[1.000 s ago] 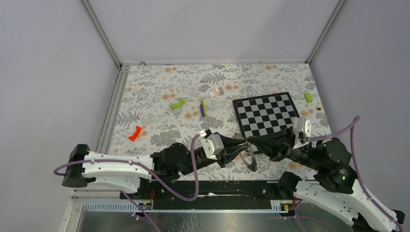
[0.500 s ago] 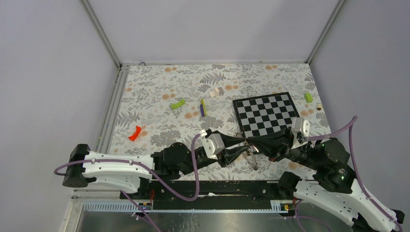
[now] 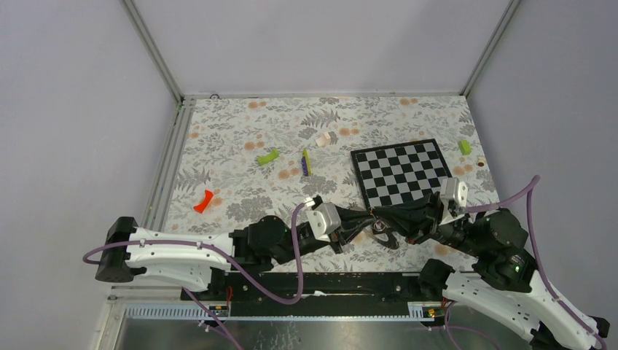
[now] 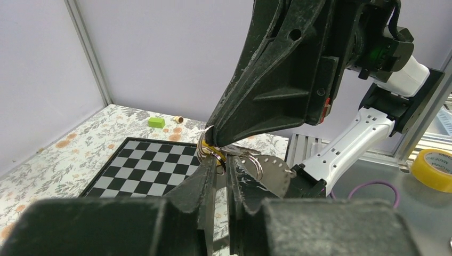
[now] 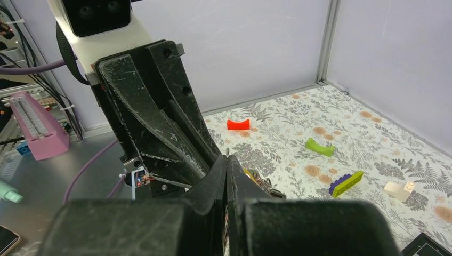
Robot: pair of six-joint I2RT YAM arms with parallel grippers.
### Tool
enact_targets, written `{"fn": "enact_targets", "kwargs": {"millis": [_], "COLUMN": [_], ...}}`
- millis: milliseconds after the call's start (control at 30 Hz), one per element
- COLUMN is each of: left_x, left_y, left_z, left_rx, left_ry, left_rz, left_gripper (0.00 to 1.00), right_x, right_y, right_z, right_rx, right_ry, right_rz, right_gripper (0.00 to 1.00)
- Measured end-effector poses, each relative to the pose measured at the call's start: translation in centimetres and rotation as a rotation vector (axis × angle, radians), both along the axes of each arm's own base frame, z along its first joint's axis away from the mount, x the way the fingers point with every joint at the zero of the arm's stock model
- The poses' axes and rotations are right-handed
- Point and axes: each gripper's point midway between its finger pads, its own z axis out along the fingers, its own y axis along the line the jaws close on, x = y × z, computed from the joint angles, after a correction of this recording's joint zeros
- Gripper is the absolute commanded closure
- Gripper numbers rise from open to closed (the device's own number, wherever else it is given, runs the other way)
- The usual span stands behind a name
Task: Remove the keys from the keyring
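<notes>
My two grippers meet tip to tip above the table's near edge. The right gripper [image 5: 226,160] is shut on the bundle of small rings where the keys [image 4: 213,149] hang; a yellow tag shows there. The left gripper [image 4: 221,162] comes from below with its fingers almost together, a thin gap between them with silvery metal in it, at a key [image 4: 240,152]. The keyring [image 4: 269,170], silvery and round, hangs just behind the left fingers. From above, the keyring [image 3: 385,235] looks dark, below the left gripper [image 3: 366,217] and the right gripper [image 3: 376,214].
A chessboard [image 3: 401,173] lies just beyond the grippers. Farther off are lime-green blocks [image 3: 268,156] [image 3: 464,146], a yellow-green and purple stick [image 3: 307,162], a red block [image 3: 203,201] and a white piece [image 3: 325,138]. The metal rail runs along the near edge.
The left gripper's fingers have narrowed onto the bundle. The keyring, which hung lower and nearer a second ago, has swung up and to the right under the right gripper.
</notes>
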Motion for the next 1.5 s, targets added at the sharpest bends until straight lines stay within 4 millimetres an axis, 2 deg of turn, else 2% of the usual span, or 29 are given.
{"fn": "enact_targets", "kwargs": {"millis": [233, 767, 1000, 1200, 1500], "left_x": [0.2, 0.0, -0.5, -0.5, -0.5], "left_y": [0.1, 0.4, 1.0, 1.6, 1.7], "left_z": [0.0, -0.2, -1.0, -0.3, -1.4], "left_rx": [0.0, 0.021, 0.044, 0.037, 0.065], "left_ry": [0.004, -0.026, -0.082, -0.122, -0.15], "left_rz": [0.011, 0.001, -0.022, -0.026, -0.032], "left_gripper": [1.0, 1.0, 1.0, 1.0, 0.99], "right_x": [0.0, 0.1, 0.4, 0.8, 1.2], "right_y": [-0.3, -1.0, -0.9, -1.0, -0.8], "right_z": [0.2, -0.2, -1.3, -1.8, -3.2], "right_rx": [0.006, 0.005, 0.013, 0.029, 0.017], "right_ry": [-0.014, -0.003, 0.063, 0.123, 0.193], "right_rz": [-0.011, -0.036, -0.05, -0.076, -0.092], "right_gripper": [1.0, 1.0, 1.0, 1.0, 1.0]}}
